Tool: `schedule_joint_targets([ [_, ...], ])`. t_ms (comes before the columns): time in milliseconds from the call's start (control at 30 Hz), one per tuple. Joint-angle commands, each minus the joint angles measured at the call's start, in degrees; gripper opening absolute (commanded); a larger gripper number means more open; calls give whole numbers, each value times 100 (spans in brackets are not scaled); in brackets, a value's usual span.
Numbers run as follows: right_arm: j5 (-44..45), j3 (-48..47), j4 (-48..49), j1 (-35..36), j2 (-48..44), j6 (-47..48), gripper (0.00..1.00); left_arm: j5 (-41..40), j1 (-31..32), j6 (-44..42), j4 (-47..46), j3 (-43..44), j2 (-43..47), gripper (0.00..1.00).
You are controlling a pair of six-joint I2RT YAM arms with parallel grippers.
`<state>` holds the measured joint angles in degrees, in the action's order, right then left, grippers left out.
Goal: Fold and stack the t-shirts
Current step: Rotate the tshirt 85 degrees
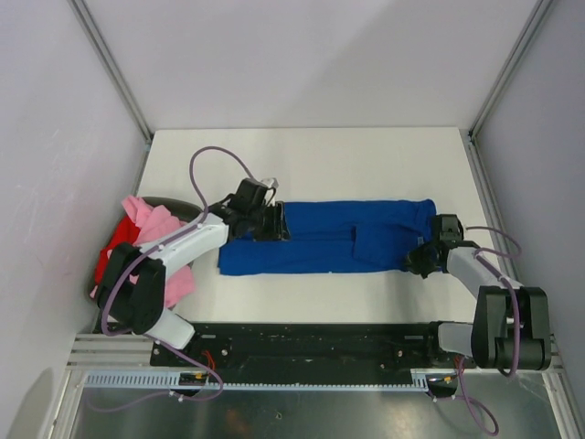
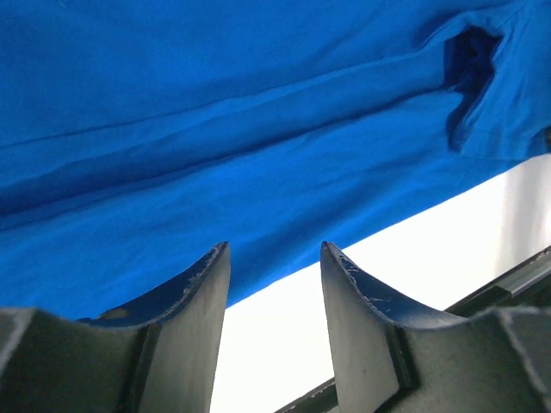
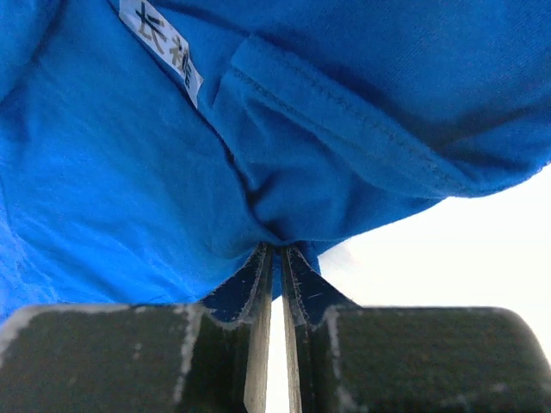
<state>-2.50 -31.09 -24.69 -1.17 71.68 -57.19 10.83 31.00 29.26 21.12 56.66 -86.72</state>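
The royal blue t-shirt (image 1: 334,236) lies folded into a long band across the middle of the white table (image 1: 302,155). My left gripper (image 1: 272,222) is open over the shirt's left part; in the left wrist view (image 2: 274,249) its jaws stand apart at the shirt's near edge (image 2: 258,172) with table showing between them. My right gripper (image 1: 422,257) is shut on the shirt's right end, and the right wrist view (image 3: 277,249) shows blue cloth (image 3: 172,172) pinched between the tips. The pink t-shirt (image 1: 155,224) and the red t-shirt (image 1: 111,251) lie heaped at the table's left edge.
A white label with dark characters (image 3: 162,47) shows on the blue cloth. A black rail (image 1: 302,340) runs along the table's near edge, with the arm bases on it. Grey walls enclose the table on three sides.
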Motion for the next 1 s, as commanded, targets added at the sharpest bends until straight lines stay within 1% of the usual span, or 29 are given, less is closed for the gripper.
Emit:
schedule_joint_targets([
  [0,328,53,458,-356,581,145,13,-21,46,-200,-21,-173,339,51],
  [133,586,-519,502,-528,1192,435,14,-1,94,-234,-15,-191,325,51],
  [267,880,-1721,297,-550,2118,820,14,37,133,-280,1,-124,169,51],
  [433,1246,-3748,-194,-442,3561,1333,14,71,175,-376,62,-56,-144,51],
  [567,1213,-5543,-688,-304,4848,1767,15,-31,185,-526,210,-40,-304,51],
  [667,1314,-7268,-1314,-76,5860,2228,15,0,272,-563,307,-47,-425,50],
  [767,1358,-8656,-1766,148,6720,2624,16,-67,489,-596,360,-59,-536,50],
  [867,1203,-9469,-1874,305,7275,2882,17,-91,729,-607,387,-14,-746,50],
  [967,1139,-9850,-1846,359,7520,3038,20,-156,949,-621,436,98,-1011,49],
])
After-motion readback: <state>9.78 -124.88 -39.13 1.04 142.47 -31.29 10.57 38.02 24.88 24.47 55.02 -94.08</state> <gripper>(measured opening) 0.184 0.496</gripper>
